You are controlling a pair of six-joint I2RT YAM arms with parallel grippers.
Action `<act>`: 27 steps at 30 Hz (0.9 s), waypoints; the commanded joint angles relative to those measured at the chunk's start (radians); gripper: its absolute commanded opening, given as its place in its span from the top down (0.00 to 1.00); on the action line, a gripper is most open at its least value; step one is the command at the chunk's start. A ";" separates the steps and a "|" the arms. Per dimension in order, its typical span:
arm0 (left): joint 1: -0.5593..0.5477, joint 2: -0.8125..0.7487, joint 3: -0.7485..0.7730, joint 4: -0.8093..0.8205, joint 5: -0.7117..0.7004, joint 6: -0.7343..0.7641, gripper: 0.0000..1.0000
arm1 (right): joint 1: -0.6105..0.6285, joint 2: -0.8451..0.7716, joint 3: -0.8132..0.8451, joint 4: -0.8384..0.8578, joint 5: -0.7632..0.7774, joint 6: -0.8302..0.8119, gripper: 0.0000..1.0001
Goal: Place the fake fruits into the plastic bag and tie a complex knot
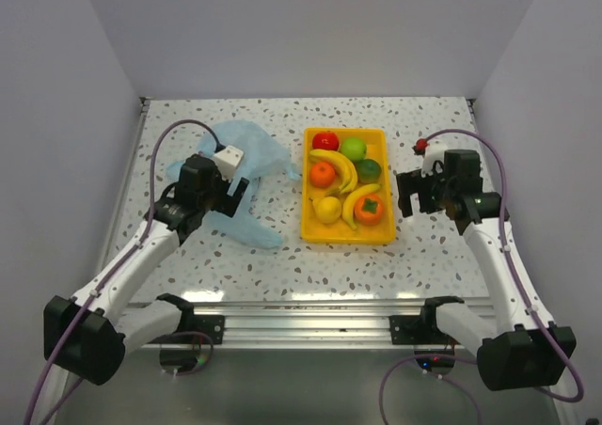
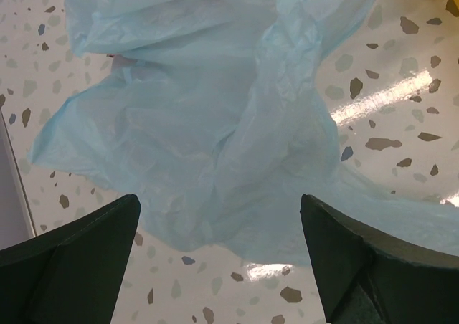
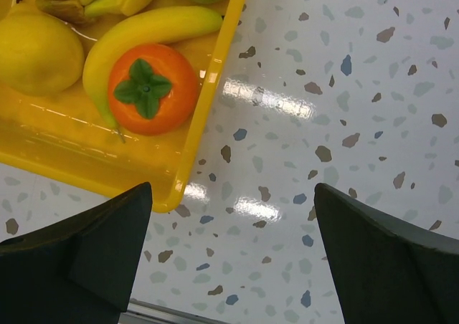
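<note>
The light-blue plastic bag [image 1: 246, 176] lies flat and crumpled on the table at left; it fills the left wrist view [image 2: 215, 116]. My left gripper [image 1: 230, 196] is open and empty, hovering over the bag's near part [image 2: 221, 216]. The fake fruits lie in a yellow tray [image 1: 311, 228]: red apple [image 1: 325, 141], green limes [image 1: 353, 149], oranges [image 1: 323, 173], lemon [image 1: 327, 209], bananas [image 1: 359, 202]. My right gripper [image 1: 406, 195] is open and empty, just right of the tray; its view [image 3: 233, 216] shows an orange [image 3: 152, 89], lemon [image 3: 39, 53] and banana [image 3: 154, 29]. No knot shows.
The tray's corner [image 3: 168, 195] sits just left of my right gripper's left finger. The white walls enclose the table on three sides. A metal rail [image 1: 310, 305] runs along the near edge.
</note>
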 commanded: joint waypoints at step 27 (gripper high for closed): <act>-0.105 0.276 0.279 -0.057 0.029 -0.214 1.00 | 0.000 0.111 0.121 -0.043 -0.160 0.019 0.01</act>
